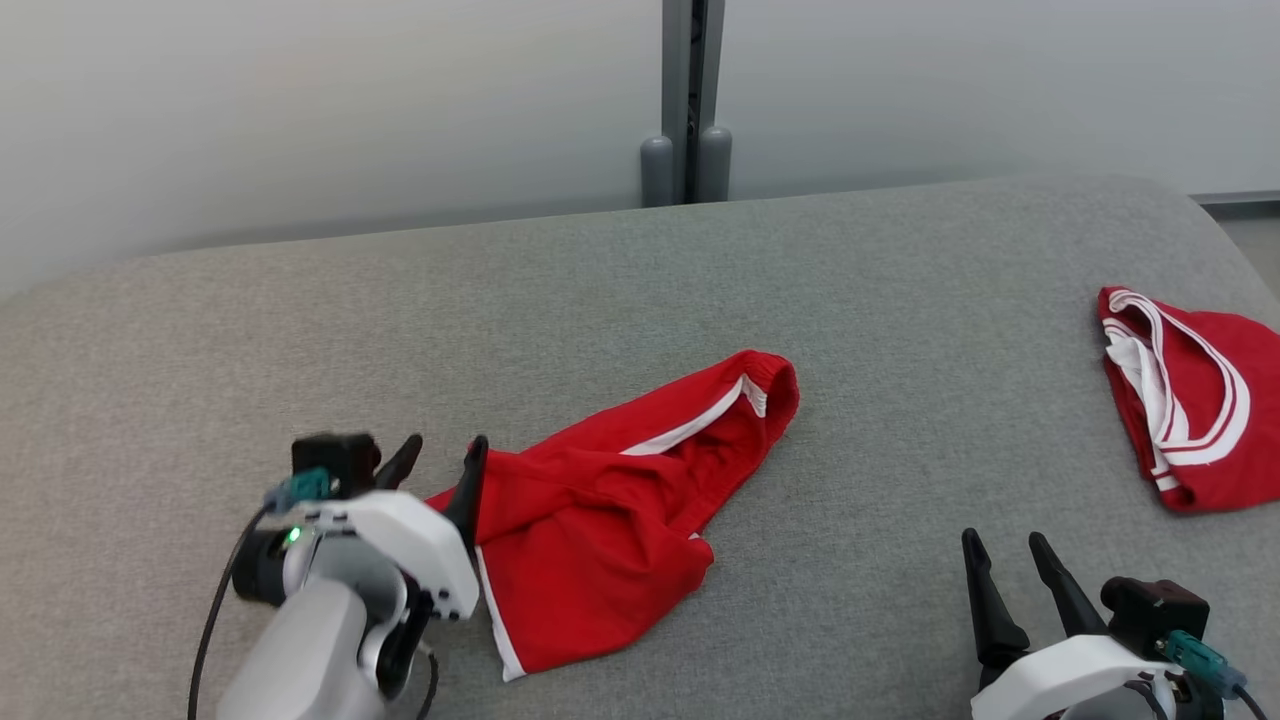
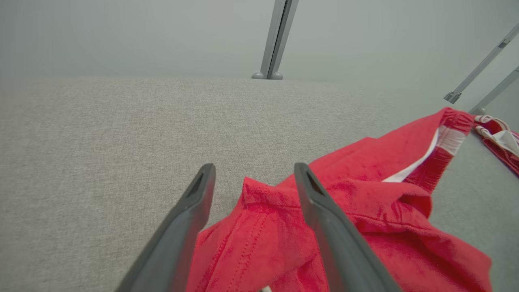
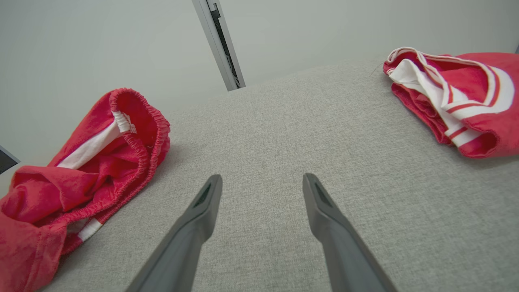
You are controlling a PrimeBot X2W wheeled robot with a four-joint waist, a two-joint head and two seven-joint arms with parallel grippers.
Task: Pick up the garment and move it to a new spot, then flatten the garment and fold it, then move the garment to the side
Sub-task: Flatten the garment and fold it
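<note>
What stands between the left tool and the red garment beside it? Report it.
Nothing visible. The open left tool hangs at the edge of the red garment, whose hem corner shows between its fingers in the left wrist view.

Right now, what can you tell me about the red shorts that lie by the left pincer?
The shorts are red, of soft thin cloth, with a white side stripe and a gathered elastic waistband. They lie crumpled, partly folded over themselves, on the grey pad, with the waistband away from the robot. One stitched hem corner lies between the open fingers of the left pincer; nothing grips it.
</note>
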